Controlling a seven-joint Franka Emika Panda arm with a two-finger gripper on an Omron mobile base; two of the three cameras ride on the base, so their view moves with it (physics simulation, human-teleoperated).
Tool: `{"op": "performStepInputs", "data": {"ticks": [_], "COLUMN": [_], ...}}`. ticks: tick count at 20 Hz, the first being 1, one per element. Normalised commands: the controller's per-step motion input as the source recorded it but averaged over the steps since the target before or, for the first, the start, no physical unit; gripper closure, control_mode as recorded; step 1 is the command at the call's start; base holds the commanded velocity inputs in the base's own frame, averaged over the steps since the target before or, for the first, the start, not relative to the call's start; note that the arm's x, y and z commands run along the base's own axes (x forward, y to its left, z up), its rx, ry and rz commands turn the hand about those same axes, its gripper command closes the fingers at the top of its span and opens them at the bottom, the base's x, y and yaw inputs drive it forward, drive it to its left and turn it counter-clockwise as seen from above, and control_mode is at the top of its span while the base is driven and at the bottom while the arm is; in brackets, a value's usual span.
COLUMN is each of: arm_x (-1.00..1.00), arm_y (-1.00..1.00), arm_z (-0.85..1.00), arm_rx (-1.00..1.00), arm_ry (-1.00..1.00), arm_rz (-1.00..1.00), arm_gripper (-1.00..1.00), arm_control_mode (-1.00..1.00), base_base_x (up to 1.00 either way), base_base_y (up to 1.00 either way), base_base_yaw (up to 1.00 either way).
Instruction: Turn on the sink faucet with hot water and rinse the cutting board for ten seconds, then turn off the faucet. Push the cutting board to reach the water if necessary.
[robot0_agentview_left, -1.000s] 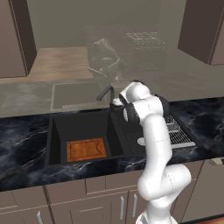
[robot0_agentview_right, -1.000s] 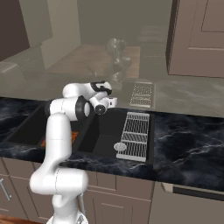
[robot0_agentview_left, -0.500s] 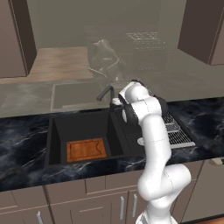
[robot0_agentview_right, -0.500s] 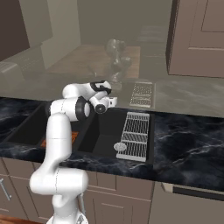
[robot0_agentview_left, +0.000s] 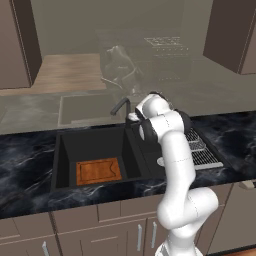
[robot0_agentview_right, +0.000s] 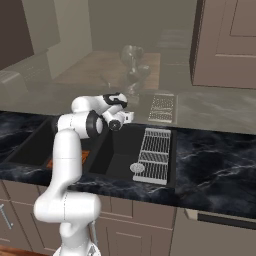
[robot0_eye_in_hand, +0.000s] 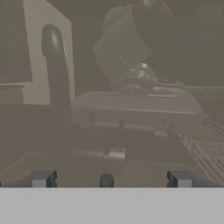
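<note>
Change: arm and end effector (robot0_agentview_left: 131, 118) hold almost the same pose as a moment ago; nothing in the sink has shifted.
End effector: released, jaws spread wide, empty, at the back bench edge beside the sink faucet (robot0_agentview_left: 120, 105).
Cutting board (robot0_agentview_left: 98, 171): flat on the floor of the sink (robot0_agentview_left: 67, 150), large basin, near its front.
Wire rack (robot0_agentview_right: 155, 153): over the smaller basin.

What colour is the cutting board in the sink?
Orange-brown wood; the cutting board shows best in the left base view.
</note>
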Motion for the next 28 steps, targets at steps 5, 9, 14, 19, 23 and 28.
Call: {"op": "performStepInputs", "data": {"ticks": [5, 9, 14, 19, 23, 28], "arm_x": [0.0, 0.05, 0.01, 0.0, 0.0, 0.0], "arm_y": [0.0, 0.0, 0.0, 0.0, 0.0, 0.0], "arm_z": [-0.05, -0.03, 0.0, 0.0, 0.0, 0.0], "arm_rx": [0.0, 0.0, 0.0, 0.0, 0.0, 0.0], "arm_ry": [0.0, 0.0, 0.0, 0.0, 0.0, 0.0], "arm_rz": [0.0, 0.0, 0.0, 0.0, 0.0, 0.0], "arm_gripper": [-1.0, -1.0, -1.0, -1.0, -1.0, -1.0], "arm_control_mode": [-1.0, -1.0, -1.0, -1.0, -1.0, -1.0], "base_base_x": [0.0, 0.0, 0.0, 0.0, 0.0, 0.0], "base_base_y": [0.0, 0.0, 0.0, 0.0, 0.0, 0.0], "base_base_yaw": [0.0, 0.0, 0.0, 0.0, 0.0, 0.0]}}
